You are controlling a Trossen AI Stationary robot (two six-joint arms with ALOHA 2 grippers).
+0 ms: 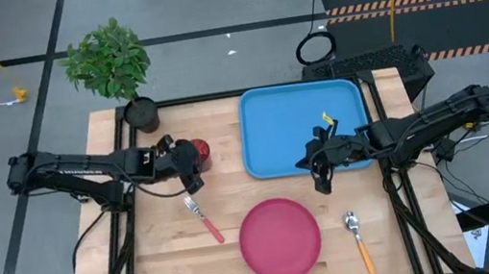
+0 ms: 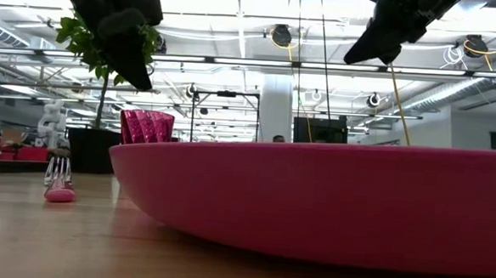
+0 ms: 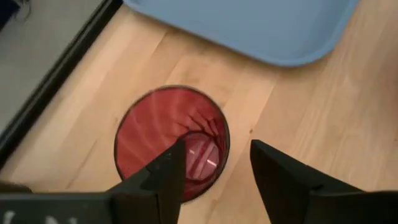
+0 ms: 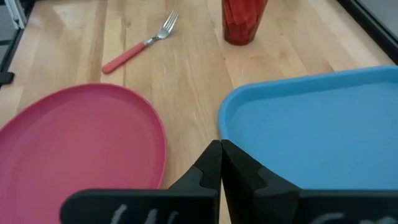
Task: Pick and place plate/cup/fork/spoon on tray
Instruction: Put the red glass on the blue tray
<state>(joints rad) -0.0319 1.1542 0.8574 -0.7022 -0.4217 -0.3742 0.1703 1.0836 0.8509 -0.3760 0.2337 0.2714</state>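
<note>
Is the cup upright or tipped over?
Upright: the cup stands on the wood table, mouth up and empty inside, beside the tray.

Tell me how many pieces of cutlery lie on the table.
2: the fork lies left of the plate, the spoon right of it. None seems hidden.
</note>
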